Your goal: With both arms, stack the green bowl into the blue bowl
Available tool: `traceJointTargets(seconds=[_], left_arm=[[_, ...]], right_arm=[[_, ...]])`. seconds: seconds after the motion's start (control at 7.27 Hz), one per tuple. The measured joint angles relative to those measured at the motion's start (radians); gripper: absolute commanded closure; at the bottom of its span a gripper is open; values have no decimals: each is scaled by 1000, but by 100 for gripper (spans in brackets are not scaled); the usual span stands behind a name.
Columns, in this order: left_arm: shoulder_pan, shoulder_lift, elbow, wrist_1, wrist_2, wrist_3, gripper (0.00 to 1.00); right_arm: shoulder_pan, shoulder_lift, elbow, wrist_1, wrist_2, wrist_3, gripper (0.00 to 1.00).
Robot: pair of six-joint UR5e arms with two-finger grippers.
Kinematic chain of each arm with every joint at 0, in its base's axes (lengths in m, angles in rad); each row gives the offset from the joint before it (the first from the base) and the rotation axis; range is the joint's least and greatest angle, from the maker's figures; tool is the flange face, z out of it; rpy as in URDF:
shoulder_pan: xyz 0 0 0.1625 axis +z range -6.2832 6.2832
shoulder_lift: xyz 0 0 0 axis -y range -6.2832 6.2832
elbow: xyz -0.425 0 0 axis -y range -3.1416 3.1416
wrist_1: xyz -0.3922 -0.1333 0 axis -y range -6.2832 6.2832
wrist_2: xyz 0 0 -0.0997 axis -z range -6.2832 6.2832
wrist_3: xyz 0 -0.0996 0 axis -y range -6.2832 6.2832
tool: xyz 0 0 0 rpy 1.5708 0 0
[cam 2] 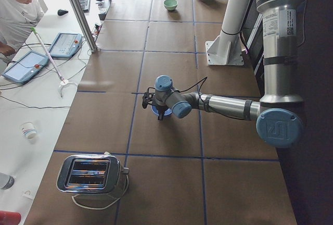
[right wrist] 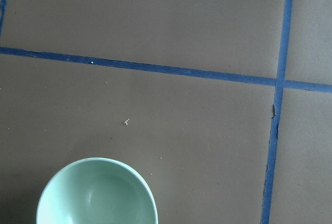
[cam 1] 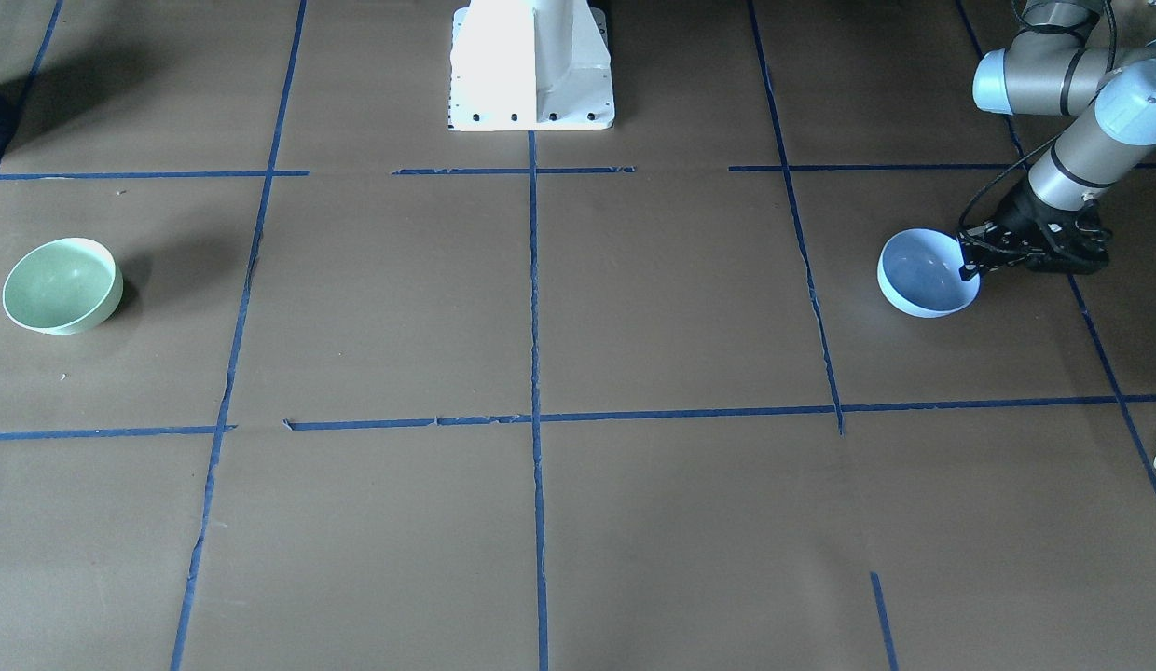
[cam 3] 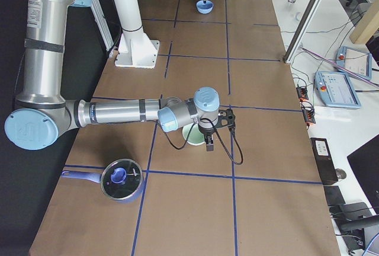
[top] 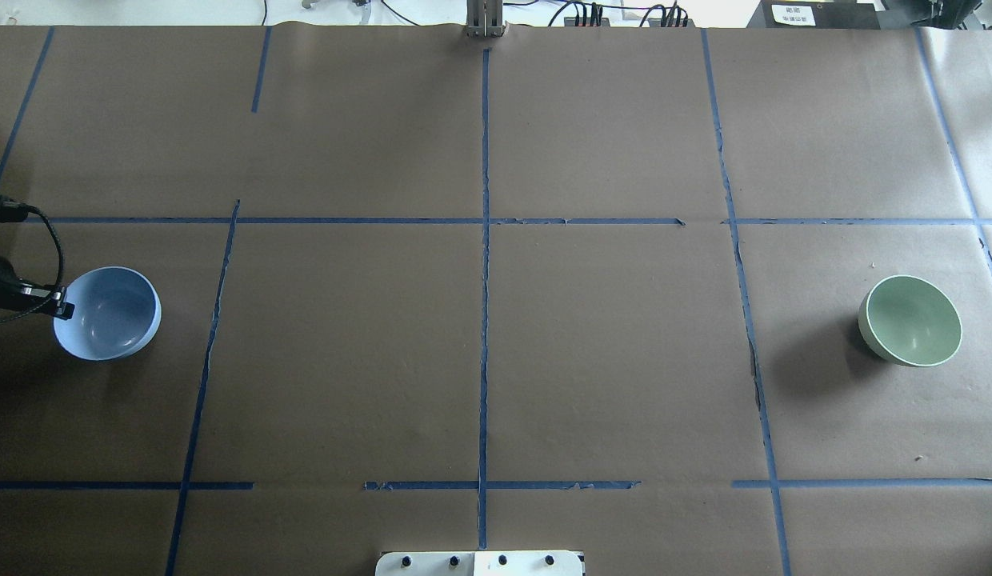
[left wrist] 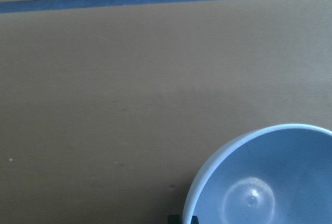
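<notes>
The blue bowl (cam 1: 923,275) sits at the table's left end and also shows in the overhead view (top: 108,312). My left gripper (cam 1: 968,264) is at its outer rim, with one finger on each side of the rim in the left wrist view, shut on the blue bowl (left wrist: 270,182). The green bowl (cam 1: 61,284) stands upright at the opposite end of the table (top: 910,320). My right gripper (cam 3: 208,133) hangs beyond the green bowl (right wrist: 96,193), off to its outer side. It shows only in the exterior right view and at the top edge of the left view, so I cannot tell whether it is open or shut.
The white pedestal base (cam 1: 531,65) stands at the robot's edge, mid-table. A toaster (cam 2: 89,173) sits beyond the blue bowl at the left end. A lidded pot (cam 3: 121,180) sits near the green bowl at the right end. An operator (cam 2: 21,6) sits across the table.
</notes>
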Motion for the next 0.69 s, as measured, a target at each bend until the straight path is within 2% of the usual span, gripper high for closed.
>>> traceJointTargets(seconds=[0.14, 0.41, 0.55, 0.69], left_arm=[[6, -76, -45, 101, -8, -53, 100], [125, -338, -73, 325, 17, -226, 100], [219, -478, -49, 416, 69, -313, 100], [308, -618, 19, 460, 126, -406, 100]], right_arm=[[0, -1, 0, 0, 1, 0, 0], [-1, -2, 0, 0, 1, -1, 0], [-1, -2, 0, 0, 1, -1, 0], [-2, -1, 0, 0, 2, 0, 0]])
